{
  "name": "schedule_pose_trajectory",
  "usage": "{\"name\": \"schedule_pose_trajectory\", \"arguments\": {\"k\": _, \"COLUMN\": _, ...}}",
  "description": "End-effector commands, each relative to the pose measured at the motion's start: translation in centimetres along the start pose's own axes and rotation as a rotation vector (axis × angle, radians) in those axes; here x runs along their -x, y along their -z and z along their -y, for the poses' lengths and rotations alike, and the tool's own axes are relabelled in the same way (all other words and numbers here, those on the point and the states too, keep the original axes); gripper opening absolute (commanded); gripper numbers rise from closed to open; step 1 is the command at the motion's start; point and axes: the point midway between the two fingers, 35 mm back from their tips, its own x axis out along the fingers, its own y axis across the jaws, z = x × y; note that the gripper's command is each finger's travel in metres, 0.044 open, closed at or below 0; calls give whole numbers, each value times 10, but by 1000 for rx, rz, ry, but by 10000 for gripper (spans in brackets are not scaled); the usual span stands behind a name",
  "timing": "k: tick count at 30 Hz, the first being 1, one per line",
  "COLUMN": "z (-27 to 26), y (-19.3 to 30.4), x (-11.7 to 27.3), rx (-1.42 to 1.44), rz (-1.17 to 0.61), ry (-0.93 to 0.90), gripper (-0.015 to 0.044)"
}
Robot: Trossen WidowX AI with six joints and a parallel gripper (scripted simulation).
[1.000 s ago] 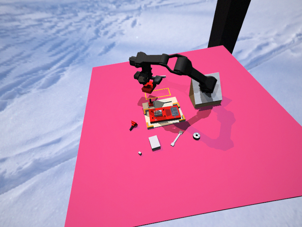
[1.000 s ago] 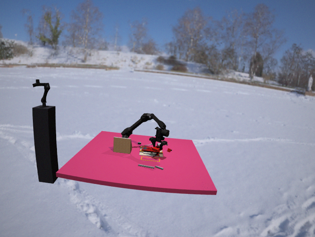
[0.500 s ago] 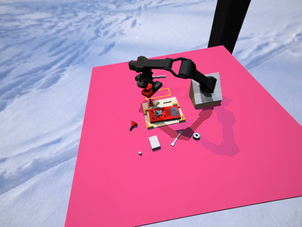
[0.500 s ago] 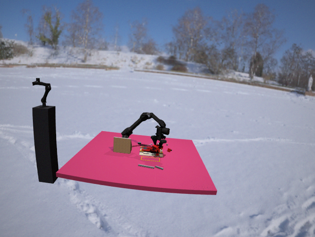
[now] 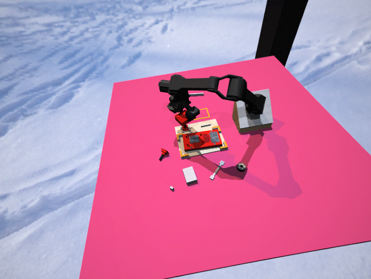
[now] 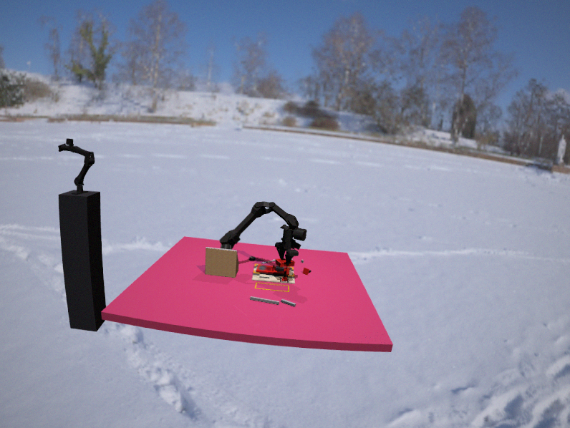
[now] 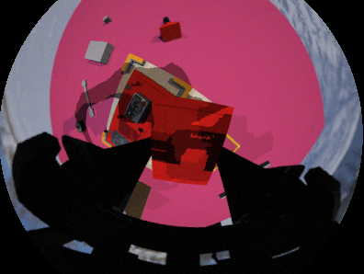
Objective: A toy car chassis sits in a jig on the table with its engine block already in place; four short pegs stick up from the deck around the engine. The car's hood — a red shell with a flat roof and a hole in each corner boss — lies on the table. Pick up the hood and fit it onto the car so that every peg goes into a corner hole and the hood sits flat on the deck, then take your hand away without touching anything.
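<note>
Top view: the claw [image 5: 183,117] is clamped on the red hood [image 5: 181,119], carried tilted just above the upper-left corner of the jig [image 5: 191,153] on the table [image 5: 149,225]. The chassis [image 5: 203,140] lies below and to the right of the hood in the frame, its long axis running left to right; the engine block [image 5: 194,139] sits left of its centre.

Exterior view: the hood [image 6: 281,263] hangs under the claw [image 6: 286,258], low over the chassis [image 6: 271,269]; whether it touches cannot be told.

Wrist view: the hood [image 7: 189,144] fills the gap between the dark fingers. The chassis [image 7: 143,108] lies up and left of it. The hood probably needs shifting toward the engine block [image 7: 138,107] and levelling.
</note>
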Motion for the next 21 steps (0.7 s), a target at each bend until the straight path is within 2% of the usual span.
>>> {"name": "schedule_pose_trajectory", "arguments": {"k": 1, "z": -14, "y": -6, "x": 2, "rx": -72, "rz": 10, "ry": 1, "gripper": 0}}
{"name": "schedule_pose_trajectory", "arguments": {"k": 21, "z": -70, "y": -19, "x": 2, "rx": -367, "rz": 11, "ry": -9, "gripper": 0}}
